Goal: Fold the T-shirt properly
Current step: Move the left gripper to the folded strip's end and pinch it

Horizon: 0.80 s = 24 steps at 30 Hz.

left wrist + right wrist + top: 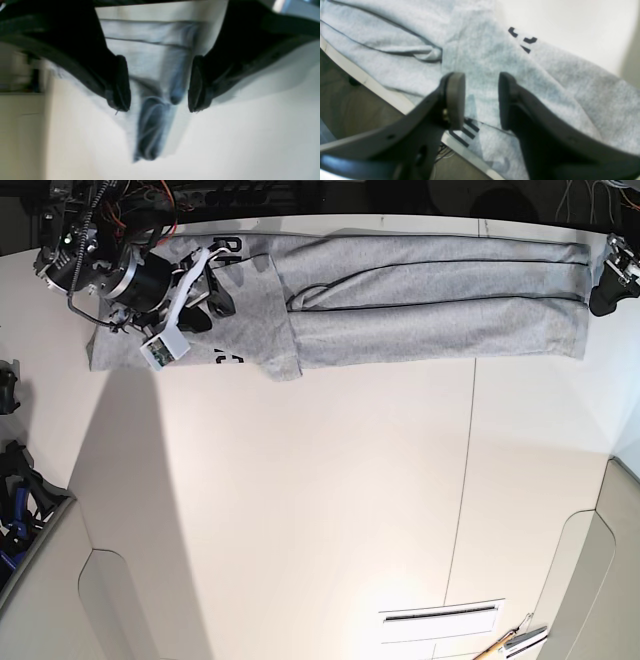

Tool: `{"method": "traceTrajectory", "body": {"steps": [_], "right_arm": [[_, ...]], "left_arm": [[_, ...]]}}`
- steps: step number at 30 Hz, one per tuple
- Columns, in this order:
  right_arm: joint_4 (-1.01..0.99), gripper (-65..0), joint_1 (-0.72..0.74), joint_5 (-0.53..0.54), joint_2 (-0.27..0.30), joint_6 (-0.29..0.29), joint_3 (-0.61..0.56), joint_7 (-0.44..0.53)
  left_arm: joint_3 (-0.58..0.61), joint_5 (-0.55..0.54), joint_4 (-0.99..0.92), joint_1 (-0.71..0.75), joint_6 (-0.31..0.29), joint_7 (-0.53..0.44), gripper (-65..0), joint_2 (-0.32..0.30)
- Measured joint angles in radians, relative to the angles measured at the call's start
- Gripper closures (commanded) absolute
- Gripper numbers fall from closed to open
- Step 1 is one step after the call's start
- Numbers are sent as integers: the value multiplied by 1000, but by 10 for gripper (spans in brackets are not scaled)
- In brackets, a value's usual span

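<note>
1. You are looking down on a white table (320, 510) with the T-shirt (420, 300), heather grey, lying as a long narrow band along the table's far edge.
2. The shirt already appears folded lengthwise: dark seam lines run along the band, and black block letters (523, 40) show near the end under your right arm.
3. Your left gripper (159, 83) hangs at the shirt's opposite end, jaws spread wide with nothing between them, cloth lying loose beneath; it looks freed for a new grasp.
4. Your right gripper (482, 100) hovers over the lettered end, jaws partly apart, pads clear of the fabric, gripping nothing.
5. Judging by this layout, a crosswise fold of the band remains.
</note>
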Motion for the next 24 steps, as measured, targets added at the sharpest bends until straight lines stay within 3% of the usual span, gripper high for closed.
{"method": "traceTrajectory", "body": {"steps": [7,12,19,24], "right_arm": [[0,-223,0,0,0,0,0,0],[0,-223,0,0,0,0,0,0],[0,-223,0,0,0,0,0,0],[0,-223,0,1,0,0,0,0]], "left_arm": [[0,0,0,-3,0,17,-396,11],[19,98,0,-2,0,-55,-396,27],[77,96,0,-8,0,-92,-396,25],[86,235,3,-58,-12,-152,-396,34]]}}
